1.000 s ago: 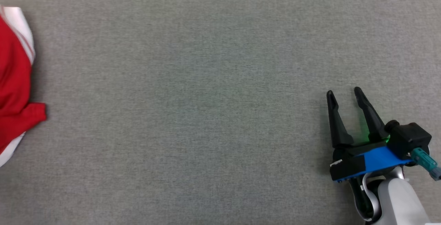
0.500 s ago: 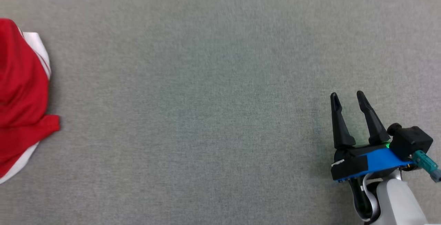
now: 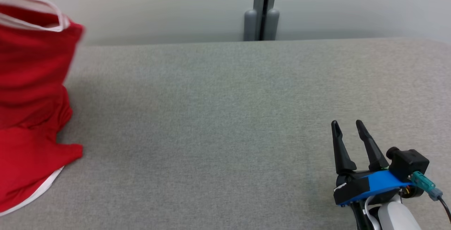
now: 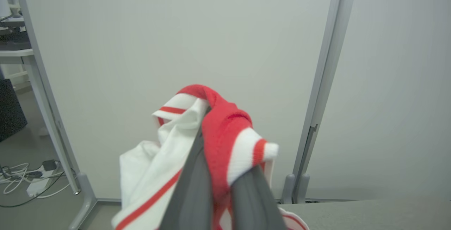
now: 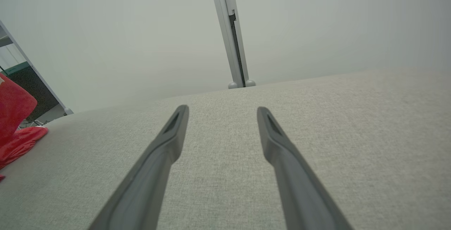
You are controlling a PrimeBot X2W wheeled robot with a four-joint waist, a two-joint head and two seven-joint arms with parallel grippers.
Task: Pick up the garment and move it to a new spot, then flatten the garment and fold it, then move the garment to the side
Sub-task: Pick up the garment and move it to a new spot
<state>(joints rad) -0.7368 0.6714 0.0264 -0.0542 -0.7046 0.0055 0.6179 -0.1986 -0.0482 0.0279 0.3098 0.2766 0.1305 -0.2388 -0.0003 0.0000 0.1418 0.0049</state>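
Grey fabric-topped desk [image 3: 225,117], pale partition panels behind it, grey post [image 3: 262,8] at the seam.

Garment [image 3: 31,99] is red with white striped trim and sits at the far left edge of head view. Its upper part is pulled up off the desk, the lower part drapes on the surface, and the frame cuts off the rest.

Left wrist view adds the grip: left fingers [image 4: 192,187] are closed on a bunched fold of the garment [image 4: 225,131]. Cloth is pinched between them and spills over both sides, held up in front of the partition. The same view catches floor at lower left with white cables [image 4: 16,182], and a corner of the desk [image 4: 370,212] at lower right.

Right wrist view gets a red sliver of the garment [image 5: 17,131] at its left border, on the desk near the back edge.

Room: a wide stretch of grey desk lies between the garment and the right fingers [image 3: 341,152] — well apart. The desk's back edge runs straight across head view, just in front of the partition and post.

Pose: right fingers sit low at lower right of head view, spread and gripping nothing, pointing toward the back edge and leaning slightly left. Behind them is a blue-banded wrist, then the pale forearm. In right wrist view the right fingers [image 5: 162,156] reach out over the desk toward the post — they don't touch the fabric.
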